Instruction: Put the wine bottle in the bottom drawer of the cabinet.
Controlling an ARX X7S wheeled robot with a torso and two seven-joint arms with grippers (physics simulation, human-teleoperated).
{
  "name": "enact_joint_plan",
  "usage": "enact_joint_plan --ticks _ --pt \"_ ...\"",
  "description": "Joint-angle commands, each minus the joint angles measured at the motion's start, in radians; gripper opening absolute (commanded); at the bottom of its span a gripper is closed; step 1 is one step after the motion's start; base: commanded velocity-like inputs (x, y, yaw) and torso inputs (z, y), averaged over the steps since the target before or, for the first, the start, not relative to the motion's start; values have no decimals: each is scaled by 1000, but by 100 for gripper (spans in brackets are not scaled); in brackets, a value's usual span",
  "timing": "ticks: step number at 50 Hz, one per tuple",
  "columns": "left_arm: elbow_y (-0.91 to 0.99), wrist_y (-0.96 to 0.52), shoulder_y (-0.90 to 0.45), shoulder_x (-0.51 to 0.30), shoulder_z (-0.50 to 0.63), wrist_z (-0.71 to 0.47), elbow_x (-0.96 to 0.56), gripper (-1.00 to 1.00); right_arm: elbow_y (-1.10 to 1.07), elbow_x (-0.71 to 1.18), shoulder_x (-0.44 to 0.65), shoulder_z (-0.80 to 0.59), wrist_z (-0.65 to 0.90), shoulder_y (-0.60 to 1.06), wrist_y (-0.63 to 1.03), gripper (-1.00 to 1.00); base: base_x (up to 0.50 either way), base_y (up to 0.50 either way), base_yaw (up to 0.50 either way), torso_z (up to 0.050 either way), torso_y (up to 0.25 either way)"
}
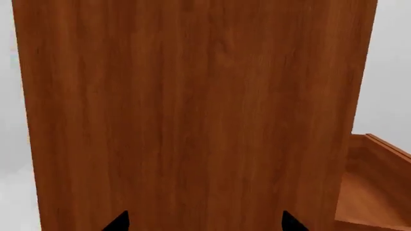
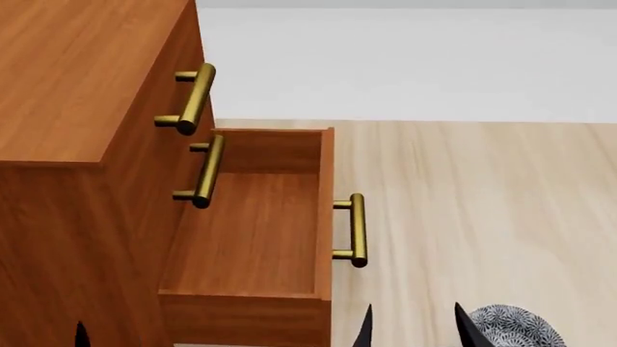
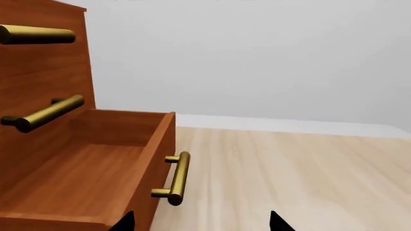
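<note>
Reddish-brown wood fills the left wrist view: the plain side panel of the cabinet [image 1: 192, 110] close ahead, with a corner of the pulled-out bottom drawer [image 1: 378, 183] at one edge. Two black fingertips of the left tool [image 1: 205, 222] show well apart with nothing between them, so it stands wide and empty.

The head view looks down on the cabinet [image 2: 77, 79] and shows what the left wrist cannot: the bottom drawer [image 2: 323, 217] is fully out, its floor bare, its brass handle [image 2: 355, 230] facing the pale wooden floor [image 2: 482, 202], and the two upper handles sit flush on shut fronts. The right tool [image 2: 415, 329] shows two spread black tips, holding nothing. A patterned bowl [image 2: 516, 325] lies just beside them at the frame's lower edge. Of the left tool only a sliver shows.

The right wrist view alone shows the drawer [image 3: 163, 144] from the side, confirming it is open and empty; the right tool [image 3: 202, 222] is wide.

The wine bottle appears in no view, so its place cannot be told. I judge the opening step finished and fetching the bottle to be next: that calls for finding it, then closing one tool around its body.
</note>
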Motion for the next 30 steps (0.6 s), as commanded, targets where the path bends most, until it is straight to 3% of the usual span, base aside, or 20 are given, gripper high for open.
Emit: enact_joint_plan --ticks 1,7,8,10,11,24,26,28,30 --pt "13 60 36 35 -165 -185 -34 100 -2 14 11 13 5 -8 -11 100 0 0 0 0 0" --pt "-11 90 34 49 -219 -239 -59 100 -5 15 15 12 9 -3 -4 100 0 0 0 0 0" --pt "-30 152 29 63 -249 -285 -18 100 -4 15 16 12 9 -3 -5 100 0 0 0 0 0" --pt "-22 130 27 58 -271 -328 13 100 -4 16 16 11 10 -3 -7 100 0 0 0 0 0" --pt "-32 119 21 48 -279 -283 -79 100 -3 15 17 9 10 -3 -8 100 0 0 0 0 0" --pt "-139 151 -13 -18 -441 -379 -114 100 26 21 16 1 7 13 -20 100 0 0 0 0 0" --pt "-34 37 -7 -52 -447 -419 -119 100 32 21 16 -1 7 14 -22 100 0 0 0 0 0" --pt "-145 113 -43 -50 -462 -408 -108 100 33 22 17 -3 8 15 -21 100 0 0 0 0 0" --pt "-84 31 -53 -79 -481 -446 -119 100 33 22 18 -4 9 14 -21 100 0 0 0 0 0"
